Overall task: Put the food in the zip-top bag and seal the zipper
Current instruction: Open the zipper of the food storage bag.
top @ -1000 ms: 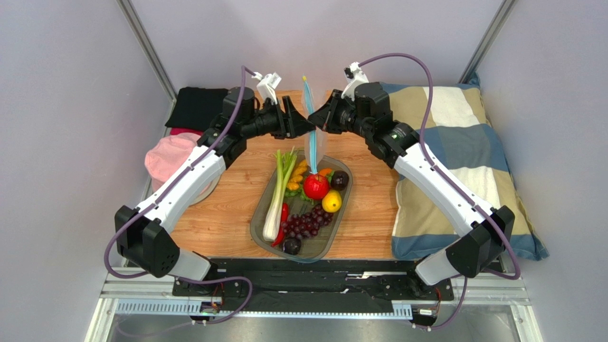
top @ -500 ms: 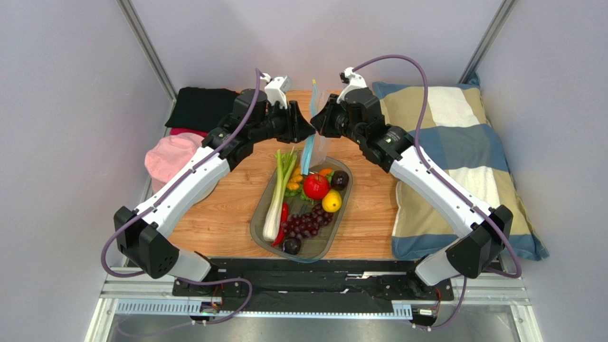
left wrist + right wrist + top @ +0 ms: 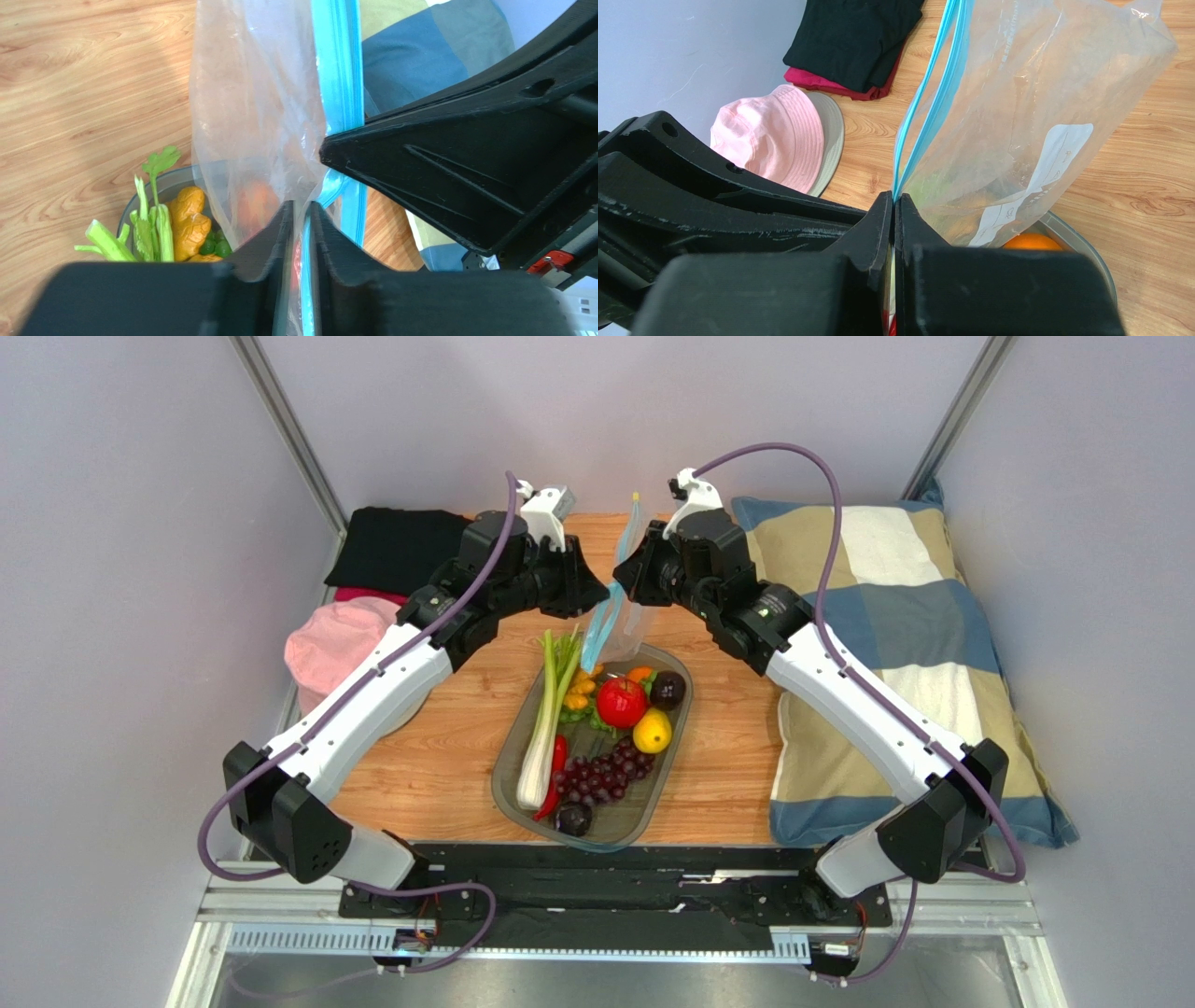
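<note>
The clear zip-top bag (image 3: 613, 627) hangs over the far end of the tray, held up between both grippers. My right gripper (image 3: 893, 199) is shut on its mouth edge, where the blue zipper (image 3: 934, 98) runs up from the jaws. My left gripper (image 3: 300, 206) has its jaws almost together, with clear film and the blue zipper (image 3: 338, 70) pinched in the slim slit between them. In the top view the two grippers (image 3: 601, 592) (image 3: 624, 577) meet tip to tip. The food lies in the tray (image 3: 502, 770): a red fruit (image 3: 620, 703), a lemon (image 3: 651, 732), grapes (image 3: 603, 773) and celery (image 3: 540, 742).
A pink hat (image 3: 337, 647) and folded black cloth (image 3: 393, 546) lie at the back left. A checked pillow (image 3: 898, 644) covers the table's right side. An orange piece (image 3: 1030, 242) and greens (image 3: 151, 231) show in the tray under the bag.
Both grippers have stayed in about the same place with the bag. The left jaws have narrowed onto the bag's edge, and the bag's lower part has swung left.
</note>
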`<state>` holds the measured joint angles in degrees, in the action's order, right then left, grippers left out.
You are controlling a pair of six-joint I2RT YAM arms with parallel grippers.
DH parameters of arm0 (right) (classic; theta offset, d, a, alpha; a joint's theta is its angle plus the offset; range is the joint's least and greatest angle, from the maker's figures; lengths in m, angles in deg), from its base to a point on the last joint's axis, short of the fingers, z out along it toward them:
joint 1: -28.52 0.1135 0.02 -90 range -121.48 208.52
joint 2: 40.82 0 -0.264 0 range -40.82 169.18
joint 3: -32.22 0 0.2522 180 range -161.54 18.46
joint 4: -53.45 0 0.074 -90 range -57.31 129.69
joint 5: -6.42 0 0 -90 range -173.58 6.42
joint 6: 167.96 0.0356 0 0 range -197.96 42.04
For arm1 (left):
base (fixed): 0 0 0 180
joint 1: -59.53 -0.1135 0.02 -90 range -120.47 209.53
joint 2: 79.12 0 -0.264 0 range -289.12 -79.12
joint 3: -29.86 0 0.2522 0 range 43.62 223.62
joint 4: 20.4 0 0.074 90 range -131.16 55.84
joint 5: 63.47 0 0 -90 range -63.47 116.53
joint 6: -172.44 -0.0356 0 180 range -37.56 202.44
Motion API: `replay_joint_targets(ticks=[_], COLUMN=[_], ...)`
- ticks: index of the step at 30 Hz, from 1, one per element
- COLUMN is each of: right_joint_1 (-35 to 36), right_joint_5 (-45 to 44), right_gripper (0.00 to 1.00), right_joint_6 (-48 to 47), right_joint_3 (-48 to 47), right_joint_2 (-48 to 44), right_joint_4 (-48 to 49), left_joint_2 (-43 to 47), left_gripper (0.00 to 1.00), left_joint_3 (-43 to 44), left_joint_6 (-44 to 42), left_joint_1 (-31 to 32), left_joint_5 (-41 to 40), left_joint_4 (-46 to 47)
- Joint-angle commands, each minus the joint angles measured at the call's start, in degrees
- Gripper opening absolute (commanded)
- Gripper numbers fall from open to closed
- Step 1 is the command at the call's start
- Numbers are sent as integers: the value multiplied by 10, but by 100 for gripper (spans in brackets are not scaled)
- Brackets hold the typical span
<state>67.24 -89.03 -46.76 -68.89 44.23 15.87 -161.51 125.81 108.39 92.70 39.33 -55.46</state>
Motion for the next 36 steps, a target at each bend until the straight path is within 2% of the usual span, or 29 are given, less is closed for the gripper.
replay_joint_targets(ticks=[1,3,8,10,11,12,21,25,31,36], right_joint_1=[1,0,-2,-4,-4,-6,-7,-8,-8,-8], right_joint_5=[-1,10,23,22,24,25,39,36,43,46], right_gripper=[0,0,0,0,0,0,0,0,0,0], right_joint_6=[-11,-14,-13,-15,-14,-13,-1,6,16,25], right_joint_3=[-13,-5,3,5,5,5,7,8,3,5], right_joint_2=[-28,-32,-38,-39,-40,-41,-45,-45,-41,-42], right_joint_4=[7,14,22,24,25,25,27,25,25,19], left_joint_2=[-3,-3,3,8,10,12,-4,-7,-14,-24], left_gripper=[10,0,0,1,8,22,44,50,50,57], left_joint_3=[11,8,-5,-14,-16,-22,-9,-9,-9,-4], left_joint_6=[-18,-15,-2,6,8,15,14,14,8,9], left_joint_1=[-6,-6,-7,-7,-7,-8,-7,-5,3,3], left_joint_5=[-27,-16,7,43,52,67,80,93,70,67], left_joint_4=[-5,-2,11,33,38,45,43,49,39,36])
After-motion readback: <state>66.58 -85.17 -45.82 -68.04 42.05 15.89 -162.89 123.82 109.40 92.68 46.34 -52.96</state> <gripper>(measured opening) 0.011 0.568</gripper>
